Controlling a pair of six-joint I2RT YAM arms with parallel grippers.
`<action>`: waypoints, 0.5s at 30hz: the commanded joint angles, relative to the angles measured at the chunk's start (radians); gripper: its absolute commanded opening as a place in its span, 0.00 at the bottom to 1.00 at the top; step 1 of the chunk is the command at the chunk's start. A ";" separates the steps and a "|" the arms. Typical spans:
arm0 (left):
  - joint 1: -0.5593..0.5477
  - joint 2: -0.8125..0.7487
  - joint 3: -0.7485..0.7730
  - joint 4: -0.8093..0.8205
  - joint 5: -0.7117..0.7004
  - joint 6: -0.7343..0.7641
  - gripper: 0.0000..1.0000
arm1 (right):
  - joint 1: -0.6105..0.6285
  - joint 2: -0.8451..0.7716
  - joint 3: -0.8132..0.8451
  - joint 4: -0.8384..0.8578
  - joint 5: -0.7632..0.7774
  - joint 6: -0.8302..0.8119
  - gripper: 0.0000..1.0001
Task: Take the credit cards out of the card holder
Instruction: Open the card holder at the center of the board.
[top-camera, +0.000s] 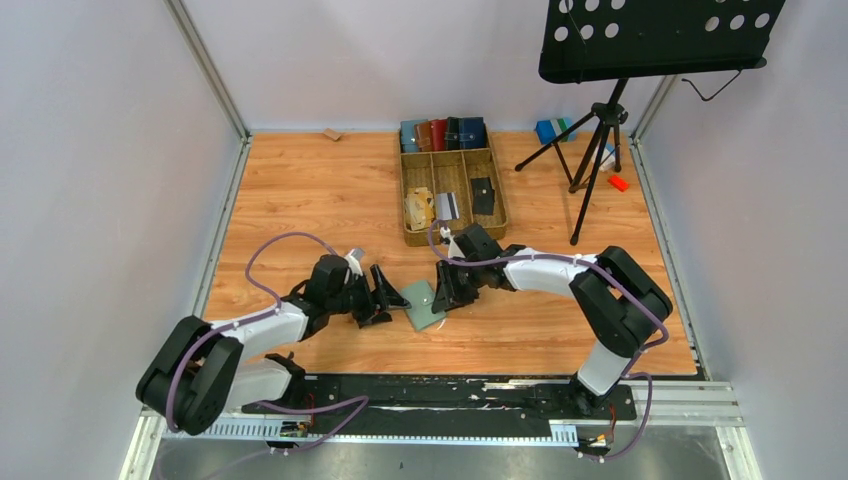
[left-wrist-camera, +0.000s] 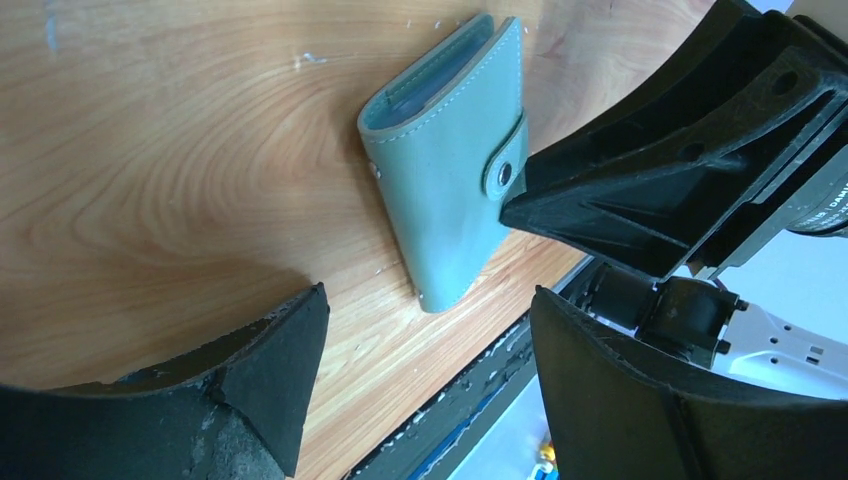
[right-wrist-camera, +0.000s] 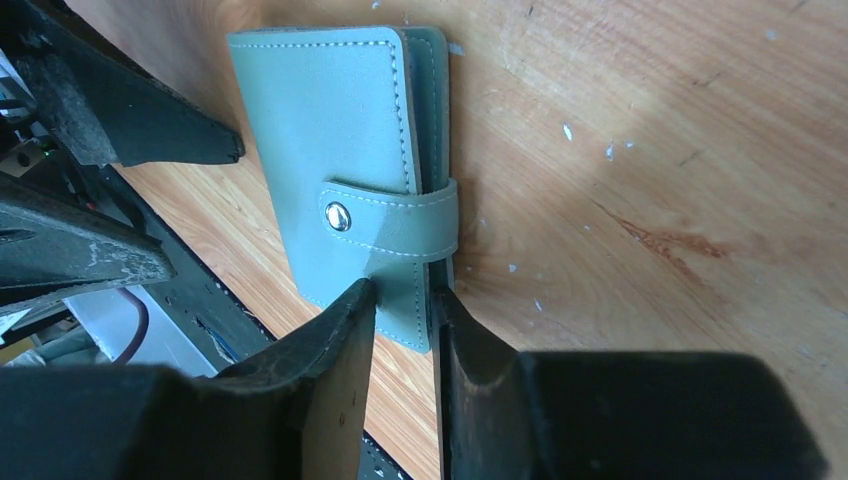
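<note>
The right gripper (right-wrist-camera: 405, 300) has its jaws drawn narrow, one fingertip on either side of the card holder (right-wrist-camera: 330, 130) at the edge just below its snap tab (right-wrist-camera: 400, 215); whether they actually clamp it cannot be told. The holder lies closed on the table (right-wrist-camera: 650, 150). Beyond it, the left gripper (left-wrist-camera: 425, 305) stands wide, the holder just ahead of its fingertips and untouched.
</note>
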 joint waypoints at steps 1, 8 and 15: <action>-0.018 0.070 0.033 0.074 -0.006 0.011 0.81 | 0.008 0.022 -0.021 0.054 -0.025 0.038 0.25; -0.024 0.136 0.031 0.166 0.002 -0.009 0.76 | 0.007 0.025 -0.064 0.114 -0.055 0.111 0.13; -0.026 0.188 0.008 0.330 0.037 -0.057 0.59 | 0.007 0.040 -0.103 0.185 -0.091 0.186 0.02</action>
